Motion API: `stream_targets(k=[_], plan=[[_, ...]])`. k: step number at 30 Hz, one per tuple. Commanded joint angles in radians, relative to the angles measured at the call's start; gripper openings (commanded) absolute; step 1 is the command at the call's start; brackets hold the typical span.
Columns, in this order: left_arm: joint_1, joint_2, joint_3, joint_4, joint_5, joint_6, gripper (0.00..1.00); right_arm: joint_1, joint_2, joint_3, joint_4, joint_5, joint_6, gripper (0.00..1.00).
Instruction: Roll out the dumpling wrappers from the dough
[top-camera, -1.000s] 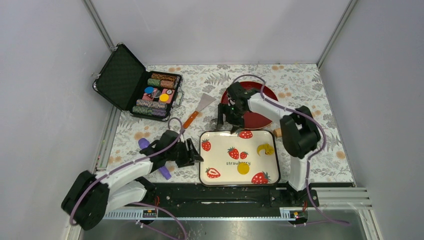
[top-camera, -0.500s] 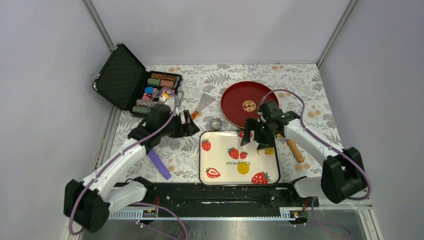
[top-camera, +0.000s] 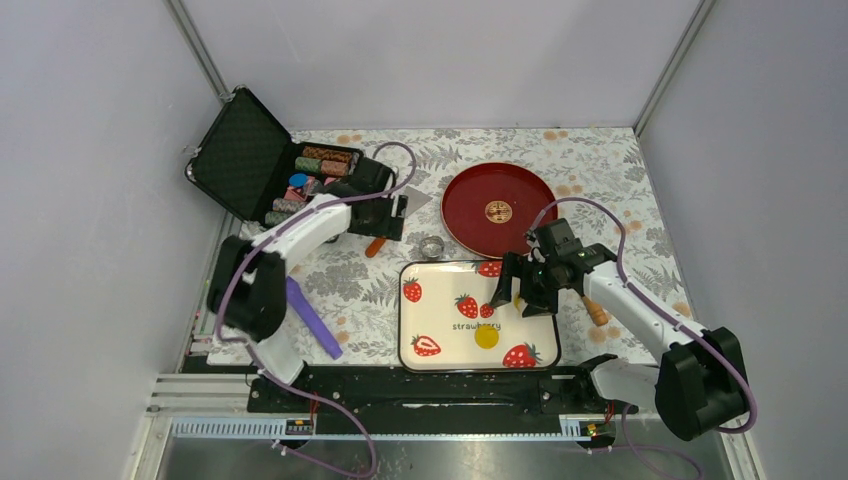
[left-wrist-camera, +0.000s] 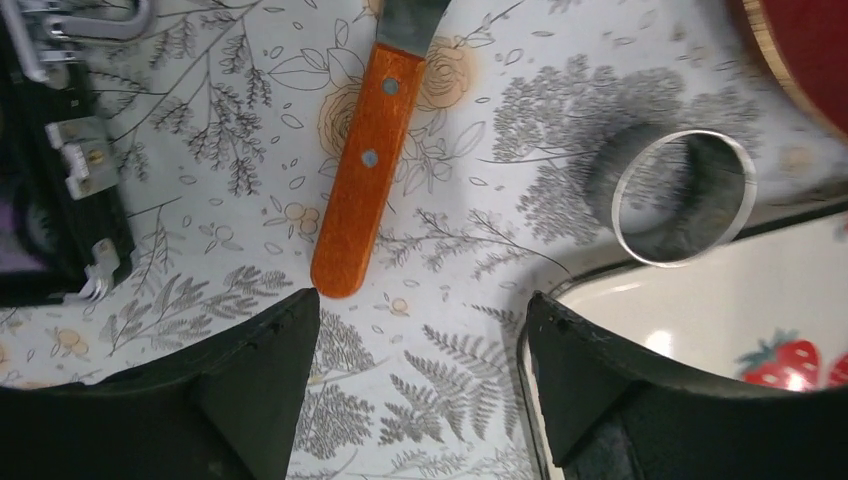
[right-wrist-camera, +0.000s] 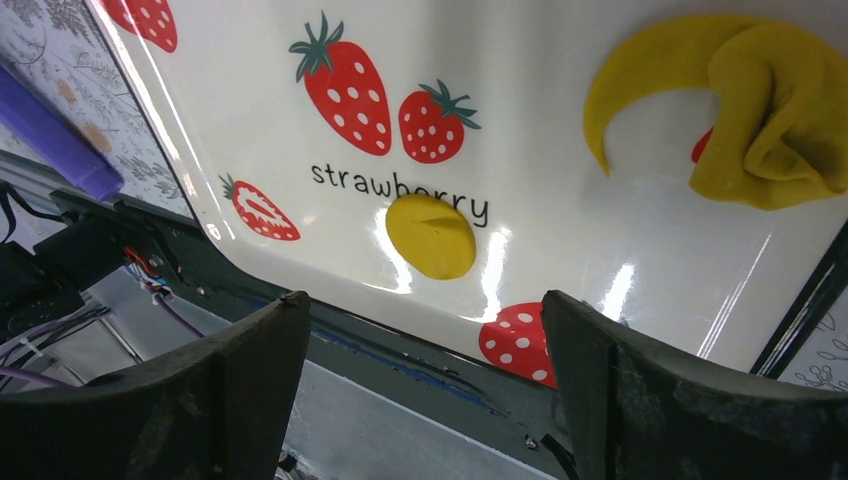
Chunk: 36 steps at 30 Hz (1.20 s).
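On the tabletop (top-camera: 600, 170), one open black case (top-camera: 245, 150) holds rows of poker chips (top-camera: 318, 165), one strawberry tray (top-camera: 440, 322) holds one dough (right-wrist-camera: 745, 120) crescent and one round dumpling wrapper (right-wrist-camera: 431, 236) beneath the spread right gripper (right-wrist-camera: 422, 300), and the left gripper (left-wrist-camera: 422, 300), likewise spread, hangs near one metal ring (left-wrist-camera: 680, 197).

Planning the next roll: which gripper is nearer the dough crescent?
Right. The right gripper hangs over the tray by the dough; the left gripper is away near the spatula.
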Motion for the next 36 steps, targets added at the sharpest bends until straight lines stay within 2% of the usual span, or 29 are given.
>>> stream_targets(k=[1,8,13,16,19,21,24,28,33,35,36], plan=[[0.017,0.137,0.091,-0.062,-0.038,0.068,0.75,-0.005,-0.014,0.002,0.022,-0.045,-0.002,0.93],[0.072,0.289,0.138,-0.078,0.003,0.052,0.70,-0.007,0.002,0.008,0.024,-0.055,-0.016,0.93],[0.082,0.330,0.139,-0.083,0.012,0.064,0.62,-0.008,0.010,0.007,0.025,-0.058,-0.022,0.93],[0.082,0.334,0.127,-0.086,0.017,0.062,0.46,-0.010,0.011,0.009,0.023,-0.060,-0.024,0.93],[0.082,0.303,0.088,-0.082,0.027,0.044,0.23,-0.010,0.011,0.012,0.023,-0.063,-0.025,0.93],[0.080,0.266,0.044,-0.067,0.041,0.027,0.11,-0.010,0.012,0.012,0.024,-0.068,-0.026,0.93],[0.071,0.190,-0.043,-0.049,0.066,-0.018,0.03,-0.010,0.007,0.011,0.022,-0.072,-0.020,0.93],[0.030,0.079,-0.175,-0.033,0.060,-0.092,0.00,-0.010,-0.002,0.004,0.019,-0.073,-0.013,0.93],[-0.075,-0.049,-0.339,-0.048,0.014,-0.206,0.00,-0.010,-0.017,-0.007,0.014,-0.075,-0.013,0.93],[-0.109,-0.101,-0.392,-0.054,-0.005,-0.263,0.10,-0.010,-0.029,-0.013,0.014,-0.073,-0.012,0.94],[-0.118,-0.126,-0.411,-0.053,-0.006,-0.285,0.27,-0.010,-0.035,-0.015,0.014,-0.070,-0.011,0.94]])
